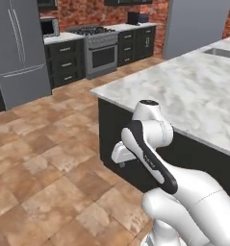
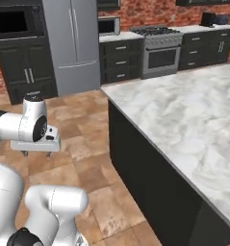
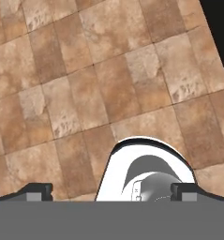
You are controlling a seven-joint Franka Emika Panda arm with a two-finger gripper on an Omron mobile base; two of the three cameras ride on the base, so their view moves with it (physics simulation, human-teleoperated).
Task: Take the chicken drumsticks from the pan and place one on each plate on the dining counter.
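Note:
My gripper (image 3: 112,192) points straight down at the brown tiled floor (image 3: 99,84), its two dark fingertips (image 3: 36,191) set wide apart with nothing between them, so it is open. The hand (image 1: 121,154) hangs folded close to the arm, beside the black side of an island counter; from the other side the gripper (image 2: 36,153) sits low at the left. The chicken drumsticks, the pan, both plates and the dining counter are out of view.
A marble island counter (image 1: 184,91) on black cabinets stands just right of the arm, with a sink (image 1: 222,52) at its far end. Across the tiled floor are a steel stove (image 2: 157,48), black cabinets and a grey fridge (image 2: 73,43).

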